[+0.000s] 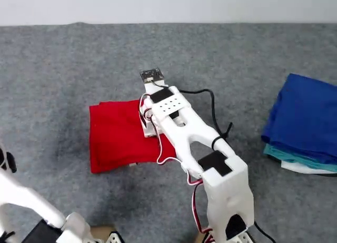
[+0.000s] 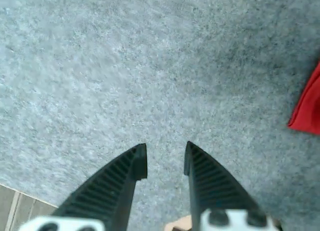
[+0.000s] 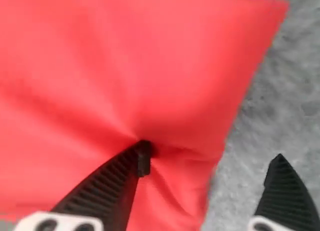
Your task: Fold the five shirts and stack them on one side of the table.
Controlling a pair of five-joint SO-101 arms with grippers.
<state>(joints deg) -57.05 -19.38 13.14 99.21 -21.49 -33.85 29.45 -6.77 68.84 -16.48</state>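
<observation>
Right fingers (image 3: 120, 183) are standing released, one pressing the red shirt (image 3: 125, 66), the other beyond its edge; left fingers (image 2: 117, 183) are hovering parted above the worktop (image 2: 150, 66).

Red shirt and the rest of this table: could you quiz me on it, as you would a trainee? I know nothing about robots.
1. True or false: the folded red cloth shirt lies on top of the stack of folded shirts.
2. Which colour tops that stack? A white, B blue, C teal.
3. Fill in: the left gripper hovers open above bare grey ____.
Key: 1 false; 2 B; 3 carpet.
</observation>
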